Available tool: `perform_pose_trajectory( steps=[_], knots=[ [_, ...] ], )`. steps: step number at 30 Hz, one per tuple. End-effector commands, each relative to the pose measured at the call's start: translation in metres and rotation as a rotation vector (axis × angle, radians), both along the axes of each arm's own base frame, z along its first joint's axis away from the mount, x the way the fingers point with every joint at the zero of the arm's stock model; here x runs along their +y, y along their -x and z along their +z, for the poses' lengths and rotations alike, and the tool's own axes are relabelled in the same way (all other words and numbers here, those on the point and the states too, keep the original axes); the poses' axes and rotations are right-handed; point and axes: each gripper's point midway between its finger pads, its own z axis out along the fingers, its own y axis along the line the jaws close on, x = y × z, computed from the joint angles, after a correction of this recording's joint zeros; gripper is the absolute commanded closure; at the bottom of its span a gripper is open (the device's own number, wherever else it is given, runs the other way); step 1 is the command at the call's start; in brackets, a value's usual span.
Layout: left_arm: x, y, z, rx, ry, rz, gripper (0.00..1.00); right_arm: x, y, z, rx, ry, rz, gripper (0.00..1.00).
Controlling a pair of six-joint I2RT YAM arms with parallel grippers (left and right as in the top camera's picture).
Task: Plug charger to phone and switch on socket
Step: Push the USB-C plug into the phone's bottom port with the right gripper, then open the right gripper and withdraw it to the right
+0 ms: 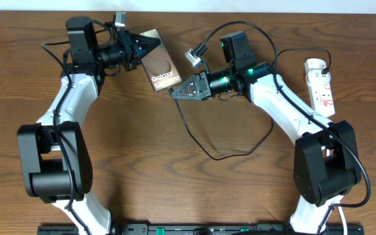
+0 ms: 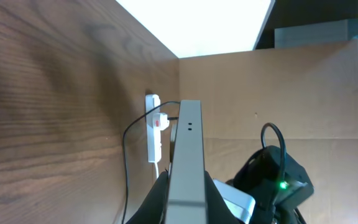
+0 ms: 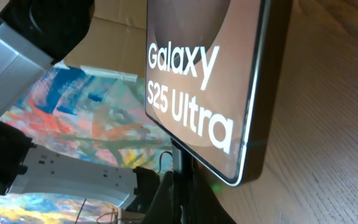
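Note:
The phone (image 1: 160, 66) is lifted off the table, and my left gripper (image 1: 150, 42) is shut on its far end. The left wrist view shows the phone (image 2: 186, 143) edge-on between the black fingers (image 2: 156, 199). My right gripper (image 1: 174, 93) is shut on the charger's small black connector (image 3: 181, 163), which sits right at the phone's near edge. Whether it is seated in the port is hidden. The lettering "Galaxy S25 Ultra" on the phone (image 3: 194, 81) fills the right wrist view. The charger cable (image 1: 194, 140) loops across the table. The white socket (image 1: 322, 83) lies at the far right.
The white socket (image 2: 153, 129) with a red mark shows beyond the phone in the left wrist view, a black lead running to it. My right arm (image 1: 282, 104) stretches between the socket and the phone. A cardboard wall (image 2: 278, 93) stands behind the table.

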Motion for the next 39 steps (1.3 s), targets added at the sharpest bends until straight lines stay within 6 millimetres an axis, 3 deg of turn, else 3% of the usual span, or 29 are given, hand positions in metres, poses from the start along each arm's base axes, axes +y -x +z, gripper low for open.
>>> perform_pose_trajectory(
  steps=[1,18,26,33,39],
  knots=[
    [-0.030,0.022,0.011,-0.004,0.039,-0.138,0.93,-0.001,-0.021,-0.006,-0.043,0.051,-0.077,0.99],
    [-0.031,0.024,0.011,-0.012,0.041,-0.150,0.93,0.000,-0.025,-0.004,-0.063,0.042,-0.085,0.98],
    [-0.030,0.024,0.011,-0.034,0.034,-0.152,0.93,-0.011,-0.025,-0.009,-0.080,0.056,-0.078,0.57],
    [-0.031,0.028,0.012,-0.067,0.034,-0.185,0.93,-0.036,-0.037,-0.001,-0.116,0.037,-0.111,0.46],
    [-0.034,0.043,0.011,-0.128,0.041,-0.266,0.93,-0.078,-0.060,0.006,-0.158,0.075,-0.222,0.41]
  ],
)
